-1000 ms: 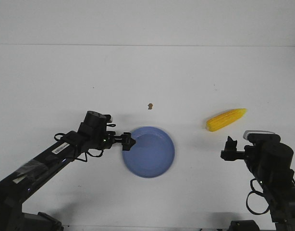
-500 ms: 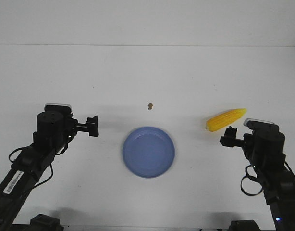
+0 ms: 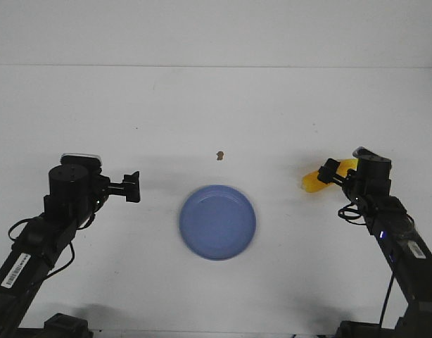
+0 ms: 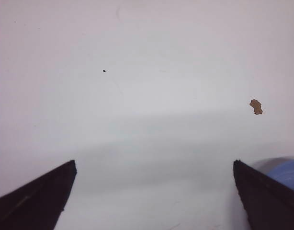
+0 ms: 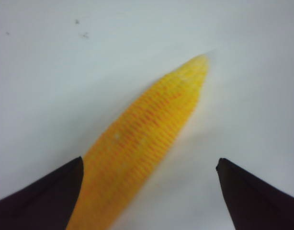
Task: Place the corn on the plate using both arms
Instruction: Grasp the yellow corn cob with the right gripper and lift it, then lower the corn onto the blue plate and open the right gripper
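The periwinkle-blue plate (image 3: pixel 217 222) lies flat and bare at the table's centre front. The yellow corn (image 3: pixel 311 182) lies on the table to the plate's right, its middle hidden behind my right gripper (image 3: pixel 331 172). In the right wrist view the corn (image 5: pixel 147 139) runs diagonally between the open jaws, close to one finger (image 5: pixel 46 194), tip pointing away. My right gripper (image 5: pixel 149 160) is open above it. My left gripper (image 3: pixel 134 186) is open and empty, left of the plate and apart from it. In the left wrist view (image 4: pixel 154 165) only the plate's rim (image 4: pixel 286 170) shows.
A small brown speck (image 3: pixel 219 155) lies on the white table behind the plate; it also shows in the left wrist view (image 4: pixel 255 106), with a tiny dark dot (image 4: pixel 104 71) farther off. The table's back edge (image 3: pixel 216 67) meets a white wall.
My left arm has drawn back left from the plate's rim and risen. My right arm has moved forward, putting its open jaws over the corn.
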Robot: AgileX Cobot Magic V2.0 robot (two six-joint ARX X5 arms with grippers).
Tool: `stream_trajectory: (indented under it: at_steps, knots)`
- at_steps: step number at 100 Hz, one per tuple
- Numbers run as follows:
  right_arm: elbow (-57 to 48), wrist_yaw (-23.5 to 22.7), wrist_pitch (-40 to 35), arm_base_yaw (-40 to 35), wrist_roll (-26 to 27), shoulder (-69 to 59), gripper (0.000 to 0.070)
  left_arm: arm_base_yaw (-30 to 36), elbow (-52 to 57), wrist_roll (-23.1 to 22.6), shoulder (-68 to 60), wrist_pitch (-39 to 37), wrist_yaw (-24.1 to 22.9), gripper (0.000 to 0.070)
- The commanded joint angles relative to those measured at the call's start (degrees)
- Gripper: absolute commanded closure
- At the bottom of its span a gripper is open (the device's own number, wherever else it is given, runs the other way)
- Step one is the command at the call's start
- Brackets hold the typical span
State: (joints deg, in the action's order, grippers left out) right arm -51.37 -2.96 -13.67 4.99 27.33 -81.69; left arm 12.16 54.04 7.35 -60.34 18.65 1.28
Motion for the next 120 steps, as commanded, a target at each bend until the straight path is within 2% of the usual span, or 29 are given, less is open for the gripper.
stream_trajectory:
  at_steps: [1, 18, 29, 32, 38, 44, 63, 84, 99, 106, 120]
  knots:
    - [-0.9, -1.7, 2.7, 0.2, 3.3, -2.6, 0.0099, 0.1, 0.7, -0.7, -0.3, -0.2, -0.2, 0.0]
    - [-1.0, -2.4, 4.5, 0.2, 4.0, -7.3, 0.0097, 0.1, 0.7, -0.7, -0.3, -0.3, -0.2, 0.0]
    - [-1.0, -4.7, 4.5, 0.2, 4.0, -9.3, 0.0111, 0.1, 0.7, -0.7, -0.3, -0.3, -0.2, 0.0]
    - [-1.0, -5.0, 4.4, 0.2, 4.0, -9.6, 0.0162, 0.1, 0.7, -0.7, -0.3, -0.3, -0.2, 0.0]
    - [-1.0, -5.3, 4.3, 0.2, 4.0, -9.6, 0.0364, 0.1, 0.7, -0.7, -0.3, -0.3, -0.2, 0.0]
    - [-1.0, -6.6, 4.7, -0.1, 3.7, -9.3, 0.0464, 0.1, 0.7, -0.7, -0.3, -0.3, -0.2, 0.0]
    - [-1.2, -12.1, 4.2, -3.2, -1.4, -4.9, 0.0463, 0.1, 0.7, -0.7, -0.3, -0.3, -0.2, 0.0]
    - [-1.2, -15.3, -0.7, -15.7, -6.4, 3.6, 0.0455, 0.1, 0.7, -0.7, -0.3, -0.3, -0.2, 0.0]
    - [-1.2, -14.9, -3.0, -26.9, -8.1, 4.3, 0.0309, 0.1, 0.7, -0.7, -0.3, -0.3, -0.2, 0.0]
    - [-1.2, -14.2, -3.1, -31.2, -8.1, 3.1, 0.0307, 0.1, 0.7, -0.7, -0.3, -0.3, -0.2, 0.0]
    - [-1.2, -9.5, -2.8, -38.4, -8.1, 0.6, 0.03, 0.1, 0.7, -0.7, -0.3, -0.2, -0.2, 0.0]
